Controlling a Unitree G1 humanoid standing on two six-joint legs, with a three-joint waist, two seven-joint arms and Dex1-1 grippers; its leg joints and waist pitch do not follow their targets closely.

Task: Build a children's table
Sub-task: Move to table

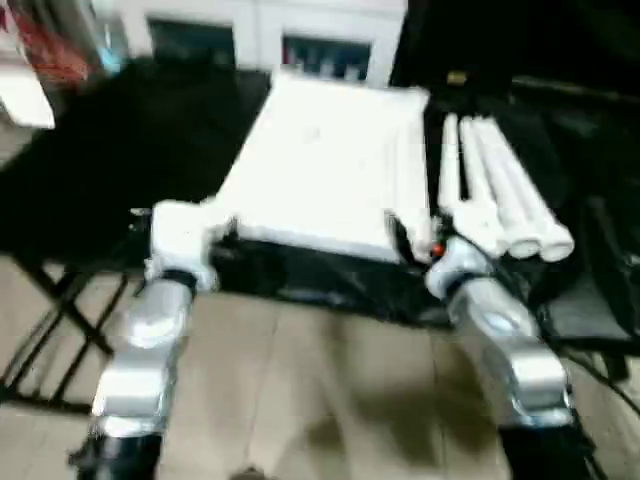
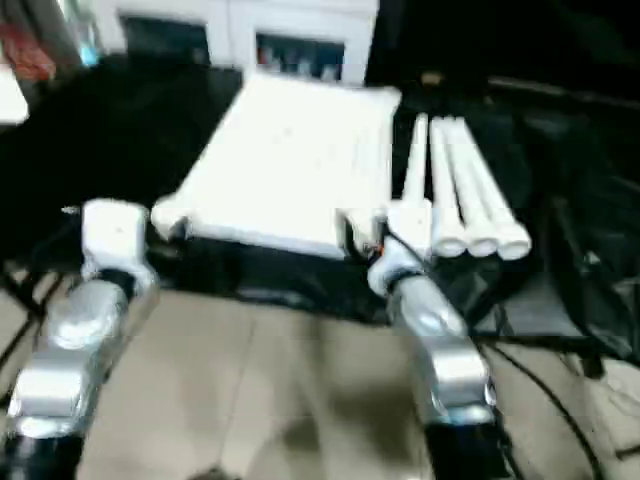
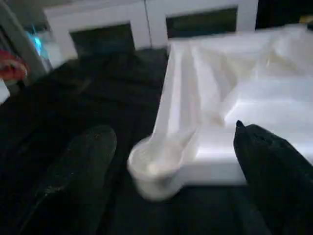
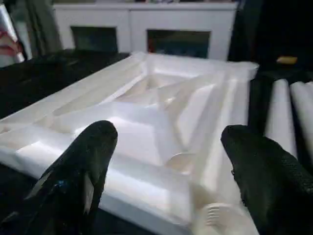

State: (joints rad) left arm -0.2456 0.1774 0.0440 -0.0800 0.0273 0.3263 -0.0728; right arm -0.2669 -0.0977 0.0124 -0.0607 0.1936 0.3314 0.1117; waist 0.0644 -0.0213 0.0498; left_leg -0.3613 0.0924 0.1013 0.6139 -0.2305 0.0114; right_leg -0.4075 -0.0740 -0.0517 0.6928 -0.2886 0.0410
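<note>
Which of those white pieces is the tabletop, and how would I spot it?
Look at the black-covered work surface in front of the white cabinet. The tabletop lies flat on it, underside up, showing ribs and a round socket at its corner. To its right lie the legs, long round tubes side by side; the tabletop is the one broad rectangular slab.

Both silver forearms reach forward and a little inward from the lower corners of the head views, each ending in a white wrist housing. The left hand [image 3: 171, 161] has its two black fingers [image 3: 73, 181] spread wide apart, rising side by side with a broad gap between them. The right hand [image 4: 168, 161] is likewise spread wide, its two black fingers [image 4: 78, 171] well separated and holding nothing between them. The two arms sit at about the same height.
</note>
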